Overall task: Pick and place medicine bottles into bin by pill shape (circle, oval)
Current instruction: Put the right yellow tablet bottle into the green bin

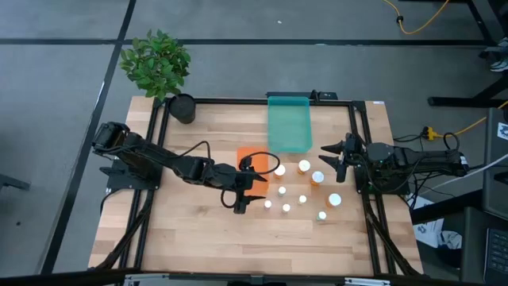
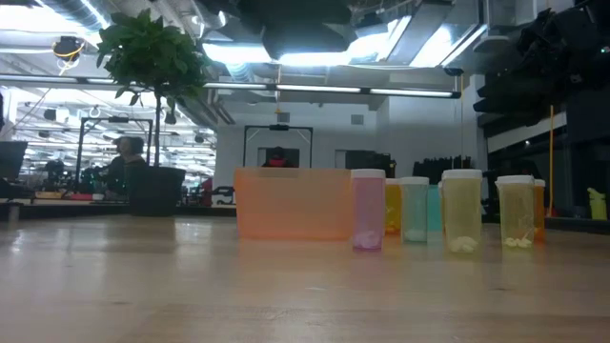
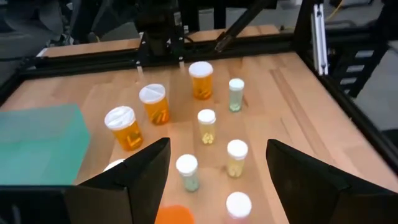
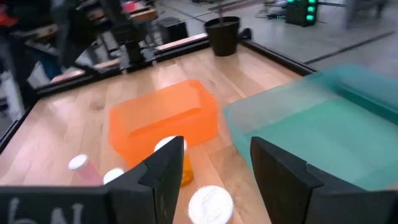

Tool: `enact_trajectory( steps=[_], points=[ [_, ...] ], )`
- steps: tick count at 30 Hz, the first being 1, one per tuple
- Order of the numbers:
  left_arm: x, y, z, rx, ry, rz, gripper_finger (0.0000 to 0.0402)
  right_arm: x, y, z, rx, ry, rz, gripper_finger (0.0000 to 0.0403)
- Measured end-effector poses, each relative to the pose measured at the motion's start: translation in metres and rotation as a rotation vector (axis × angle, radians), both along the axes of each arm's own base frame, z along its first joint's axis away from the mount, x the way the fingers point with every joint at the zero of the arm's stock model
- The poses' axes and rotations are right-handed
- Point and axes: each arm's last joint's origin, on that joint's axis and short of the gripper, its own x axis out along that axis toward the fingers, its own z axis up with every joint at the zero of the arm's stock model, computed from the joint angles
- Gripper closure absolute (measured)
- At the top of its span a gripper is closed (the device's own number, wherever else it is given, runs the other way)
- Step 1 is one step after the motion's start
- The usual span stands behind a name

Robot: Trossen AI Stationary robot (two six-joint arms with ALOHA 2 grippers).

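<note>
Several small white-capped medicine bottles (image 1: 302, 191) stand upright on the wooden table to the right of the orange bin (image 1: 252, 159). Four have amber bodies (image 3: 154, 102); the others are smaller and pale (image 3: 206, 124). A teal bin (image 1: 288, 123) sits farther back. My left gripper (image 1: 252, 187) is open above the table, just left of the bottles; in its wrist view (image 3: 217, 146) the bottles show between and beyond its fingers. My right gripper (image 1: 333, 161) is open at the group's right side, over an amber bottle (image 4: 171, 152) and a white cap (image 4: 210, 204).
A potted plant (image 1: 157, 63) in a black pot (image 1: 183, 107) stands at the far left corner. A black frame (image 1: 238, 101) borders the table. In the low view the bottles (image 2: 461, 210) stand in a row right of the orange bin (image 2: 291, 203). Bare wood lies toward the near edge.
</note>
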Motion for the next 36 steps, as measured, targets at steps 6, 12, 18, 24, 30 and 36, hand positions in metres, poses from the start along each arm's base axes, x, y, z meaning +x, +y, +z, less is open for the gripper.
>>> enact_trajectory(
  steps=[6,12,18,24,30,36],
  points=[
    [-0.001,0.0,-0.001,0.025,0.011,-0.004,0.0145,0.0,0.004,-0.008,0.017,0.081,0.137,0.0215],
    [-0.001,0.0,-0.001,0.029,0.011,-0.004,0.0145,0.001,0.007,-0.006,0.127,0.056,0.196,0.0215],
    [0.0,0.002,-0.001,0.036,0.01,0.015,0.0145,0.005,0.005,0.007,0.089,-0.065,0.168,0.0215],
    [0.0,0.002,-0.001,0.036,0.012,0.016,0.0145,0.005,0.002,0.032,0.047,0.009,0.062,0.0215],
    [0.0,0.002,-0.001,0.029,0.012,0.019,0.0145,0.019,0.002,0.043,0.026,0.176,0.014,0.0215],
    [0.0,0.002,-0.001,0.029,0.014,0.019,0.0145,0.037,0.008,0.023,0.088,0.371,0.167,0.0215]
  ],
)
